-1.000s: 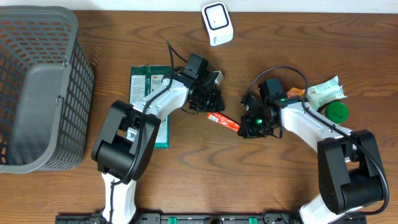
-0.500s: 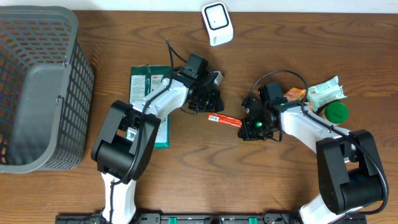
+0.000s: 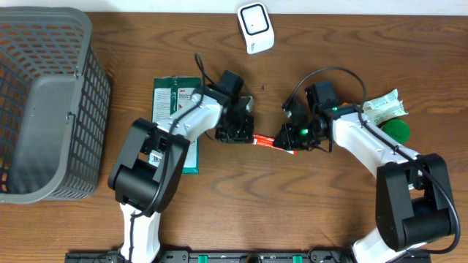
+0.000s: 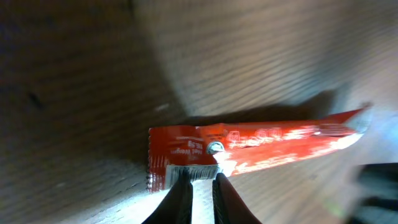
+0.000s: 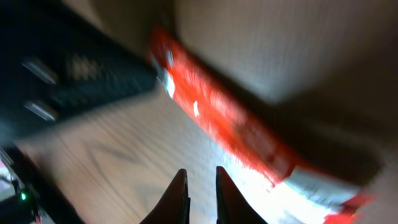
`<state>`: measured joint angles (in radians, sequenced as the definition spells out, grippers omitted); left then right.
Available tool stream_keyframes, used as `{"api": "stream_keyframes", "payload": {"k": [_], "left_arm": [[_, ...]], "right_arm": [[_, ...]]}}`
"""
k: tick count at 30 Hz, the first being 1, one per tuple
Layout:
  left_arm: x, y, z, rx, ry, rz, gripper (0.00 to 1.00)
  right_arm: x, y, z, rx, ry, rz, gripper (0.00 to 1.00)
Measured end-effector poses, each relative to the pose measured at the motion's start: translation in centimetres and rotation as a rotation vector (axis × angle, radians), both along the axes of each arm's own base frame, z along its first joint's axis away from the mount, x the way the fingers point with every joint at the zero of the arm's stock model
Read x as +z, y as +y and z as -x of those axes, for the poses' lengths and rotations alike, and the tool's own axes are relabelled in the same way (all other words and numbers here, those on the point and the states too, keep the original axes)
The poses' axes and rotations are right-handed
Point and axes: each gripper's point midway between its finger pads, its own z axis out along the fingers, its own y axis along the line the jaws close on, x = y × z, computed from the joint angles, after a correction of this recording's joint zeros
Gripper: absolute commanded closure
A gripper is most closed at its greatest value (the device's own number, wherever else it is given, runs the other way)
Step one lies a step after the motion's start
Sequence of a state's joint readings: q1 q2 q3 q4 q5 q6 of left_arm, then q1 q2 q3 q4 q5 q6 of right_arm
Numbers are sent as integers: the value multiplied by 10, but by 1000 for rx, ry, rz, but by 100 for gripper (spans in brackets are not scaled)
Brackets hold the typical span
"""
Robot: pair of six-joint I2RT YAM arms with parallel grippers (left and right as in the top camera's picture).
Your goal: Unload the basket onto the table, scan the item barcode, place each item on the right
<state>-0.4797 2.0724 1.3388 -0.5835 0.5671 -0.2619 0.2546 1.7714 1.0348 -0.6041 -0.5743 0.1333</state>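
Note:
A red snack packet lies lengthwise between my two grippers at the table's middle. In the left wrist view the packet shows a white barcode patch at its near corner. My left gripper is slightly open at that patch; from overhead it sits at the packet's left end. My right gripper is by the right end. In its wrist view the right gripper is only slightly open and holds nothing, and the blurred packet runs past ahead of it. The white scanner stands at the back.
A grey mesh basket fills the left side. A green flat pack lies under my left arm. A white wrapper and a green round lid sit at the right, behind my right arm.
My left gripper came toward the front over the packet's left end. My right gripper rose toward the back and left, and its jaws parted a little. The packet shifted slightly right.

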Motion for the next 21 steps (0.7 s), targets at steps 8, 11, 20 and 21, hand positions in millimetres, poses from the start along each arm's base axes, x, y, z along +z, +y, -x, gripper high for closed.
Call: {"api": "stream_keyframes", "payload": {"k": [8, 11, 20, 21], "left_arm": [[-3, -4, 0, -31, -80, -88, 85], [-3, -4, 0, -35, -95, -105, 85], [3, 6, -2, -20, -107, -141, 79], [8, 9, -7, -8, -122, -139, 76]], "right_arm": [[-15, -24, -5, -51, -16, 140, 93], [-26, -30, 1, -59, -5, 170, 94], [-33, -36, 14, -74, 39, 192, 71], [-31, -37, 16, -65, 53, 200, 67]]}}
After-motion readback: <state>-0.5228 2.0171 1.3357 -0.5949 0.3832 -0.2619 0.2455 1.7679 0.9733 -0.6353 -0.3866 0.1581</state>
